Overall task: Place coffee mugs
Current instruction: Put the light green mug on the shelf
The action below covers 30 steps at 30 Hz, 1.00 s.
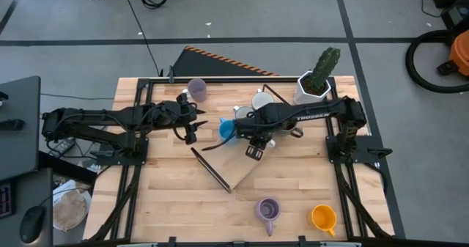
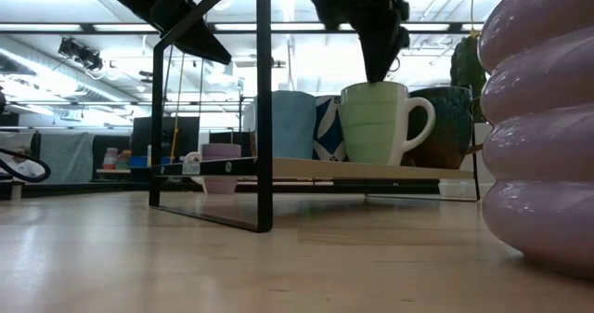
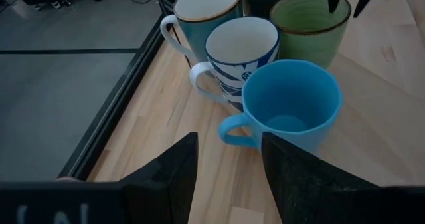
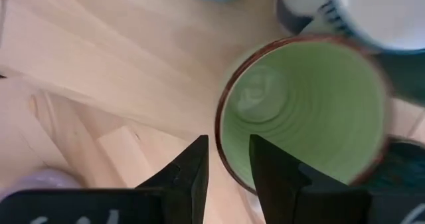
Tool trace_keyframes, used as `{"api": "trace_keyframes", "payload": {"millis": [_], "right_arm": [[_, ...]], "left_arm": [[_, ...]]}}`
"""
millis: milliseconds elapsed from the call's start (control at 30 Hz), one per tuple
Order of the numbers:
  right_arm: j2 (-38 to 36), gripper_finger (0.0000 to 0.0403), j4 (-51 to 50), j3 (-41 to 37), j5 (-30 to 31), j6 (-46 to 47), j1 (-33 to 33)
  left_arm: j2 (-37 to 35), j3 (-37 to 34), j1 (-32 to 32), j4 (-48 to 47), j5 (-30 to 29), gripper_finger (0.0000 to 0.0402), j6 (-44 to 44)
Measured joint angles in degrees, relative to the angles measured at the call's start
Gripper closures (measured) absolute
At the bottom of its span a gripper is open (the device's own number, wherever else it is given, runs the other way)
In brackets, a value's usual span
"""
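Overhead, the right gripper [image 4: 228, 167], fingers narrowly parted, straddles the empty green mug's [image 4: 305, 111] rim, while the left gripper [image 3: 229, 177], slightly open and holding nothing, faces the empty blue mug [image 3: 292, 104].

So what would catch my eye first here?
Probably the cluster of mugs mid-table: the right gripper hangs open over the green mug, fingers straddling its rim. The left gripper, also open, points at the blue mug. A cactus stands at the far right corner.
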Motion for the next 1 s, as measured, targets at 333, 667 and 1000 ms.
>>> {"api": "trace_keyframes", "payload": {"millis": [333, 667, 1000], "right_arm": [[0.06, 0.0293, -4.0, 0.79, 4.5, -2.23, -2.16], [0.22, 0.03, -3.74, -3.8, 2.14, -1.86, -3.53], [0.22, 0.03, -5.18, -3.82, -0.68, -0.22, -2.75]], "left_arm": [[0.0, 0.0, 0.0, -0.04, 0.02, 0.023, -0.02], [0.0, -0.02, 0.01, -0.08, 0.04, 0.023, -0.04], [0.0, -0.02, 0.02, -0.08, 0.04, 0.023, -0.02]]}}
